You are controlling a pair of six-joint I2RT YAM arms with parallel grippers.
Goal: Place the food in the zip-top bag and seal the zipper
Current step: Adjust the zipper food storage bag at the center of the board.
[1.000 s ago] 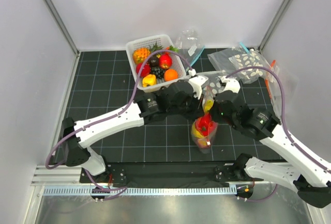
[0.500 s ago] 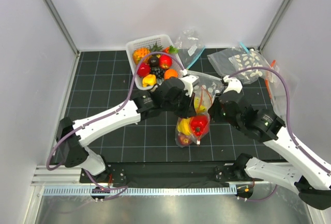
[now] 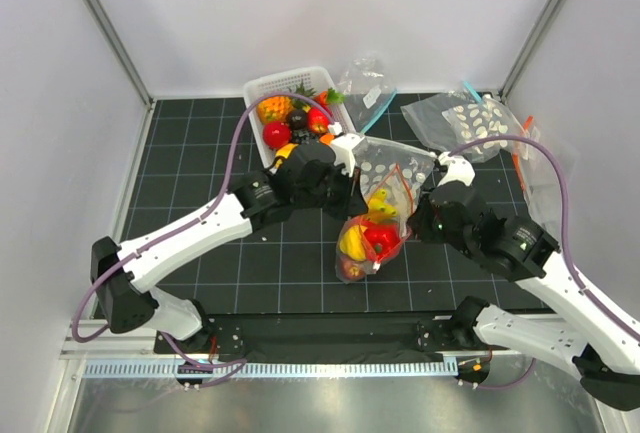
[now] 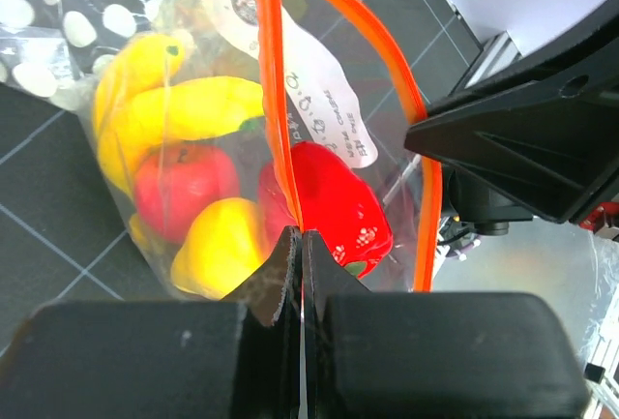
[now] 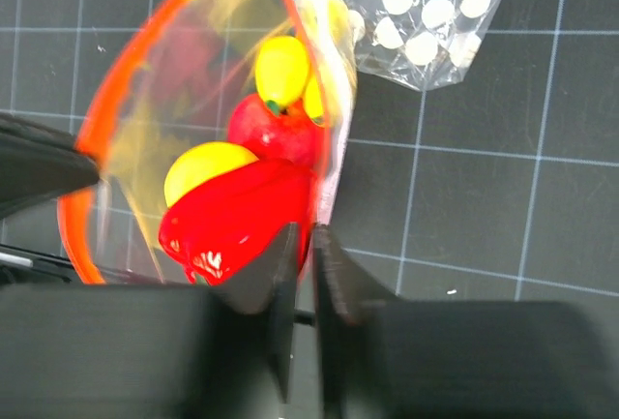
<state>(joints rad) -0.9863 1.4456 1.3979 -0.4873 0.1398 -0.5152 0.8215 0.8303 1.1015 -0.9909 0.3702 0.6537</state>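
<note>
Over the last second the clear crinkly zip-top bag (image 5: 135, 138) has gone from hanging upright between the arms to leaning over. Its fruit-filled bottom is now swung toward 7 o'clock and its mouth points toward 1 o'clock, at the middle of the dark gridded worktop (image 3: 200, 143). The left arm (image 3: 200, 233) has drawn its elbow out toward 9 o'clock and reaches in from 8 o'clock, its wrist just beside the white slotted plastic basket (image 3: 262, 88). The left tool (image 4: 298, 245) is clenched on the thin orange-red zipper strip (image 4: 274, 100), which runs straight into its closed fingers. In the bag lie a yellow plastic banana bunch (image 4: 184, 109) and a glossy red plastic fruit (image 4: 334, 201). The right arm (image 3: 520, 248) comes in from 4 o'clock. The fingers of the right tool (image 5: 305, 245) stand a narrow slit apart at the bag's side edge. Whether they pinch it cannot be told.
</note>
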